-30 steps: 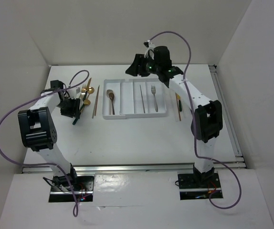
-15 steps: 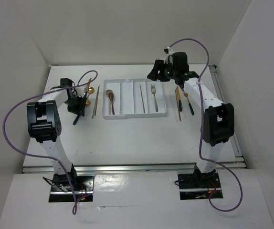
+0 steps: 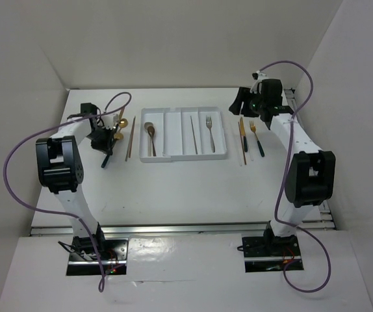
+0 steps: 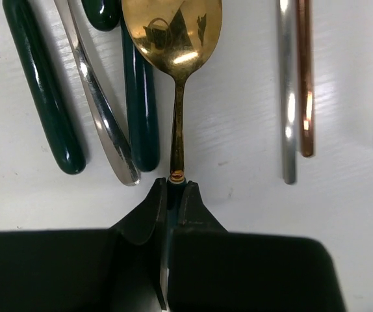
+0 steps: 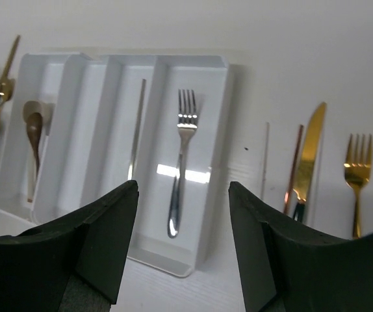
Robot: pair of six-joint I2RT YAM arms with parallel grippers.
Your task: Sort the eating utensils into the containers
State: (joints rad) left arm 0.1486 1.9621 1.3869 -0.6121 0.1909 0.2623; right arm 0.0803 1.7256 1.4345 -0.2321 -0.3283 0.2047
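Just snapped left gripper (image 4: 173, 190) shut on gold spoon (image 4: 173, 36) left of tray (image 3: 173, 133), ready to lift; right gripper (image 5: 182, 195) wide, empty

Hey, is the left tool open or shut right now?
Shut. In the left wrist view the left tool is pinched partway along the gold spoon handle, with no gap showing.

My white table (image 3: 173, 188) carries the tray (image 3: 185, 158) at twelve o'clock. At ten o'clock I see teal-handled cutlery (image 4: 43, 84), a spoon (image 4: 173, 32) and two chopsticks (image 4: 305, 78); at two o'clock, a knife (image 5: 310, 153), a fork (image 5: 357, 166) and another chopstick pair (image 5: 294, 166).
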